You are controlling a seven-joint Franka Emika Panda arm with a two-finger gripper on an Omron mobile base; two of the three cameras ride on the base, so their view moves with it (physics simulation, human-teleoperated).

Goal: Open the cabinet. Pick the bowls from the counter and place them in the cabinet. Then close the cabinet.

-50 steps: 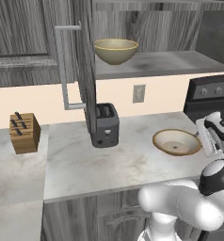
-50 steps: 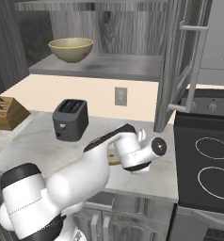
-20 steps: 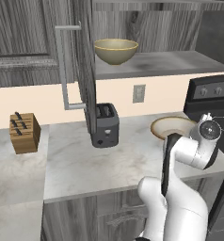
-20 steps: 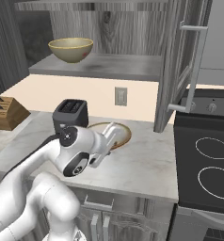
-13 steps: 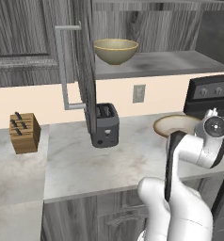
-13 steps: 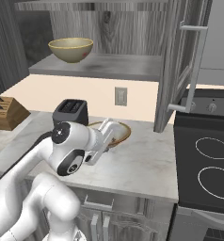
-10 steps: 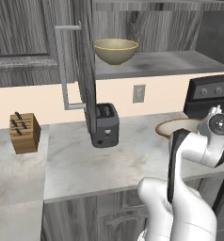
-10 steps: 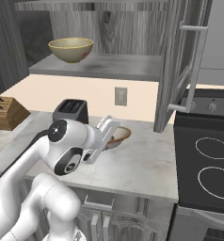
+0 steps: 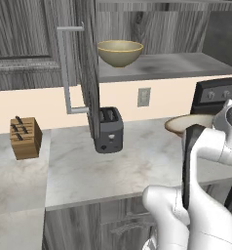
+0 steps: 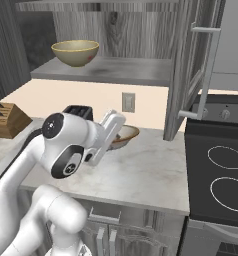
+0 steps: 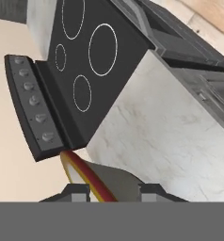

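pincer [image 11: 111,190] tips sit on either side of the tan-rimmed bowl's [image 10: 122,135] rim, clamped on its wall, in the hand view. the bowl shows there edge-on, tilted, with the marble desk [image 10: 146,172] and the black stovetop [image 11: 85,61] beyond it. in the right base view the bowl is at the end of the white arm, just above the desk beside the dark toaster [image 9: 109,129]. the olive-yellow bowl [image 9: 120,52] stands upright on the grey shelf [image 9: 176,63] of the cabinet [image 9: 88,73], whose doors stand open with long bar handles. a wooden knife block [image 9: 24,137] sits on the desk well to the left.
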